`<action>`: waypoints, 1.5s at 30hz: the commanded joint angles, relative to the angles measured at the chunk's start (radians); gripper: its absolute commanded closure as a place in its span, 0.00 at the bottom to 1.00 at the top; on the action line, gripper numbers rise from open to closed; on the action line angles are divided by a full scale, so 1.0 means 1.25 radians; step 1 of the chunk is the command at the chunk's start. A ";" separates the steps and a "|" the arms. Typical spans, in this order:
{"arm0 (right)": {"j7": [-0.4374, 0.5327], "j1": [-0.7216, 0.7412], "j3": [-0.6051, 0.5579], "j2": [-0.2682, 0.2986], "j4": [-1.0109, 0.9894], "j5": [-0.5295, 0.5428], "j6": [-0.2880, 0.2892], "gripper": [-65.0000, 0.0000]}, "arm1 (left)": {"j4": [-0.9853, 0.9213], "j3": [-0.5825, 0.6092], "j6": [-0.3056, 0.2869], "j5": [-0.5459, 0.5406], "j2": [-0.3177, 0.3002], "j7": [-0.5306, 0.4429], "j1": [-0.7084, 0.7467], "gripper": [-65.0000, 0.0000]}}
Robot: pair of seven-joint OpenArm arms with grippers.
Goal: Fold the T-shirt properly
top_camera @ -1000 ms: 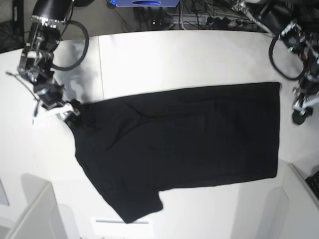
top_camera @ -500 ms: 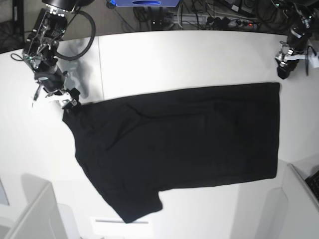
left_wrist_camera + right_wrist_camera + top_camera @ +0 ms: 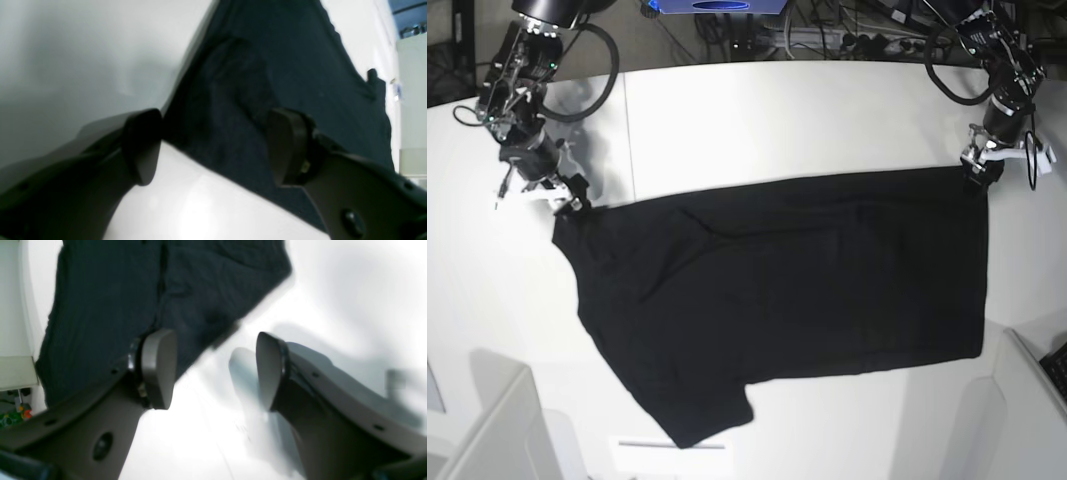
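The black T-shirt [image 3: 787,290] lies spread flat on the white table [image 3: 777,110], plain side up, one sleeve pointing to the front [image 3: 697,420]. My left gripper [image 3: 979,172] is at the shirt's far right corner. In the left wrist view it [image 3: 215,146] is open, and the cloth [image 3: 283,66] lies below and between its fingers. My right gripper [image 3: 567,203] is at the shirt's far left corner. In the right wrist view it [image 3: 213,370] is open, one finger [image 3: 160,366] over the cloth [image 3: 186,283], the other over bare table.
Pale box-like walls stand at the front left [image 3: 497,430] and front right [image 3: 1027,400] of the table. Cables and a power strip [image 3: 857,40] lie behind the back edge. A seam [image 3: 630,140] runs across the tabletop.
My left arm swung from beside the shirt's right edge up to the back right, then came down onto the shirt's far right corner. My right gripper shifted only slightly at the far left corner.
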 commanded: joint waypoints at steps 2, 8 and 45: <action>0.013 0.024 0.004 0.007 -0.016 0.010 0.009 0.45 | 0.001 -0.001 0.001 0.002 -0.011 0.006 -0.004 0.28; 0.013 0.069 0.004 0.007 -0.104 0.008 0.009 0.45 | 0.002 -0.001 0.002 0.003 -0.011 0.006 -0.008 0.28; -0.085 0.082 0.004 0.018 -0.070 0.012 0.008 1.00 | 0.072 -0.001 0.002 0.002 -0.052 0.027 0.056 1.00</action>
